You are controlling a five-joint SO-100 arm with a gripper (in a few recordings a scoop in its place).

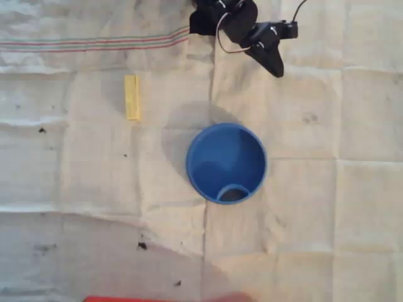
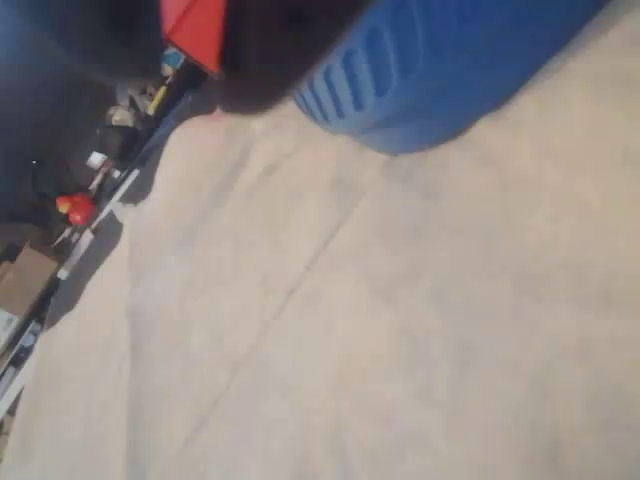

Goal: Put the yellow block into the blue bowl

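In the overhead view the black arm reached in from the top edge of the cloth-covered table (image 1: 327,220), its gripper (image 1: 272,63) ending in a dark pointed finger that slanted down and to the right. A thin cable looped beside it. Whether the jaws stood wide or narrow could not be told, as the fingers merged into one black shape; nothing was seen held between them.

The yellow block (image 1: 132,97) lay flat on the cloth in the upper left part of the table, its long side running toward the top and bottom edges. It was well apart from the gripper and apart from the blue bowl (image 1: 227,163), which stood upright near the middle of the table, below and to the right of the block. The bowl's inside looked bare but for a small arched mark on its inner wall at the side nearest the bottom edge. A shadow fell on the cloth up and to the left of the bowl.

A band of thin red and green stripes (image 1: 94,43) ran across the cloth near the top left corner. A few dark specks dotted the lower left area, and a red strip (image 1: 126,299) showed at the bottom edge.

In the wrist view the ribbed blue wall of the bowl (image 2: 440,70) filled the upper right, above pale creased cloth (image 2: 380,340), with blurred clutter beyond the table's left edge.
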